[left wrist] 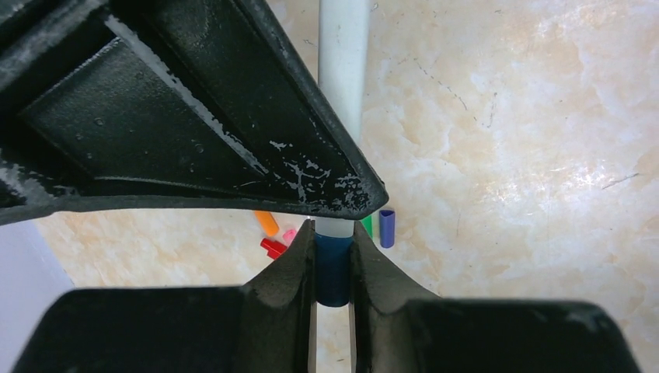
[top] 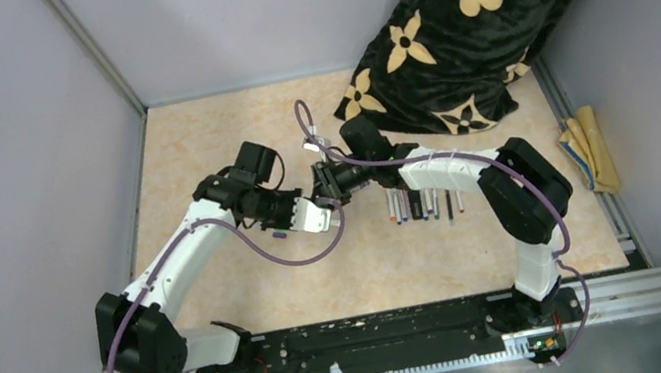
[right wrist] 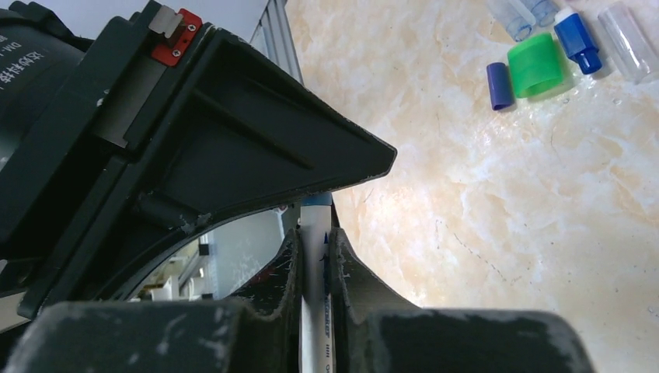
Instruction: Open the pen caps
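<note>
The left gripper (left wrist: 332, 247) is pinched on a dark blue pen cap (left wrist: 332, 273), low centre of the left wrist view. The cap is seated on a white pen (left wrist: 343, 93), with the barrel run up to the top edge. The right gripper (right wrist: 315, 235) is clamped on the white barrel, low centre of the right wrist view. In the top view, both grippers are met nose to nose at mid frame.

Loose caps (left wrist: 273, 248) in orange, red, pink, green and purple are scattered on the bench (top: 197, 138) behind the left fingers. A row of pens (top: 423, 203) is laid just right of centre, beside the right forearm. A black flowered blanket (top: 479, 9) is bunched at upper right, and a yellow cloth (top: 592, 151) is seen at the right edge.
</note>
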Controlling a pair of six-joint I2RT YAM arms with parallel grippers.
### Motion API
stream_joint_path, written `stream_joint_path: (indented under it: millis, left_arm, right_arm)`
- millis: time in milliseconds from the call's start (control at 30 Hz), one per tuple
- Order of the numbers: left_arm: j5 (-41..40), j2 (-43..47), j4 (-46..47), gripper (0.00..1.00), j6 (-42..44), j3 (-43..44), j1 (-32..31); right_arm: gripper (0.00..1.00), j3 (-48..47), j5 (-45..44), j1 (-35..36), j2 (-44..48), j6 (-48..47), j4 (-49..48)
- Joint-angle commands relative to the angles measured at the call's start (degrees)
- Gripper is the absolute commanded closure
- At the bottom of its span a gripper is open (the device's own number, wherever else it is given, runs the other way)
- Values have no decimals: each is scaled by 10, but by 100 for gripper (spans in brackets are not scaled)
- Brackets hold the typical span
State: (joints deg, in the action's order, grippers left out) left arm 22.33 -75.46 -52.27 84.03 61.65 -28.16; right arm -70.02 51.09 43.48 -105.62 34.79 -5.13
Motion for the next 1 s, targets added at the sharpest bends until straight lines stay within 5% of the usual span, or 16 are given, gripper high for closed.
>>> stream_joint_path:
  millis: [0,400,967]
  left_arm:
    - [-22,2,26,100,-2,-5,-4]
    - [-129,-18,81,100,5,-43,10]
    - [-199,-54,97,100,72,-6,44]
  right_arm:
    - [100,14,34,12,18,4,-25]
    - [100,168,14,-40,128,-29,-8]
    - [100,200,-58,-67,195,-156,179]
